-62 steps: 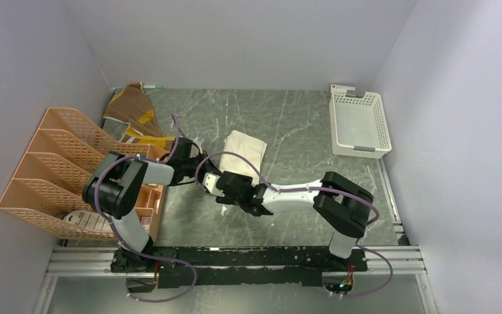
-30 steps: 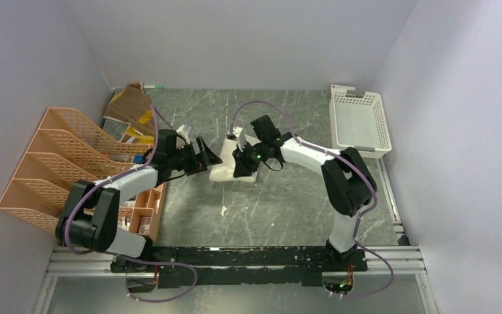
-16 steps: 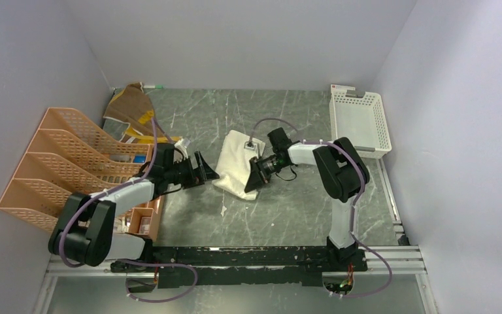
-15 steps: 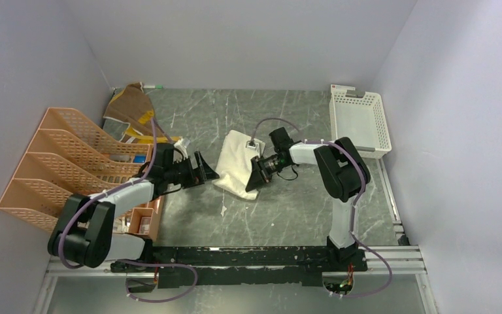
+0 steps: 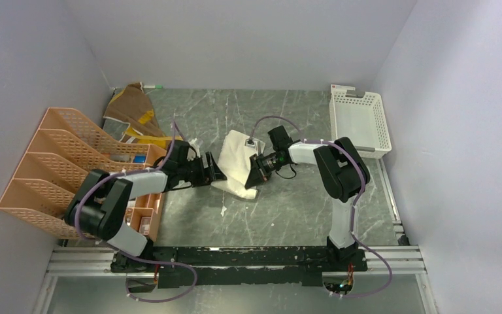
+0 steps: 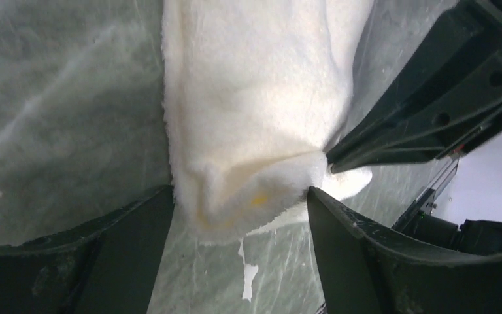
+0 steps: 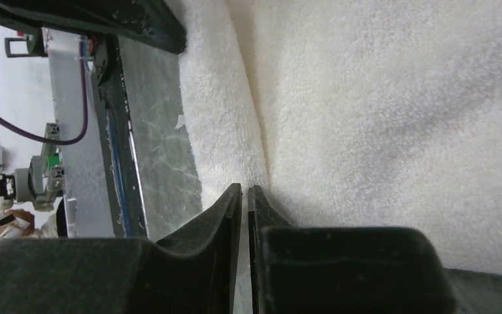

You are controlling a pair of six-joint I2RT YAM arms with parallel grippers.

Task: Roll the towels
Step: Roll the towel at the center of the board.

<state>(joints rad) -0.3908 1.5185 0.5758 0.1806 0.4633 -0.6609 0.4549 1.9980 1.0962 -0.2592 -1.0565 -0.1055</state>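
The cream-white towel (image 5: 236, 160) lies mid-table, its near end bunched up. My left gripper (image 5: 213, 172) is open, and in the left wrist view the towel's (image 6: 255, 111) near end sits between the wide-spread fingers (image 6: 131, 248) of that gripper (image 6: 240, 196). From the right, my right gripper (image 5: 255, 175) pinches the towel's edge. In the right wrist view its jaws (image 7: 244, 191) are all but closed on a fold of the towel (image 7: 379, 118). The brown and mustard towel (image 5: 131, 104) lies crumpled at the back left.
An orange mesh file rack (image 5: 65, 157) stands along the left wall, with small boxes (image 5: 140, 216) at its near end. A white slotted basket (image 5: 359, 121) sits at the back right. A white scrap (image 5: 224, 210) lies on the marble top.
My left gripper has slid right until its open jaws straddle the white towel's near end. The right jaws have closed on the towel's edge, bunching it narrower.
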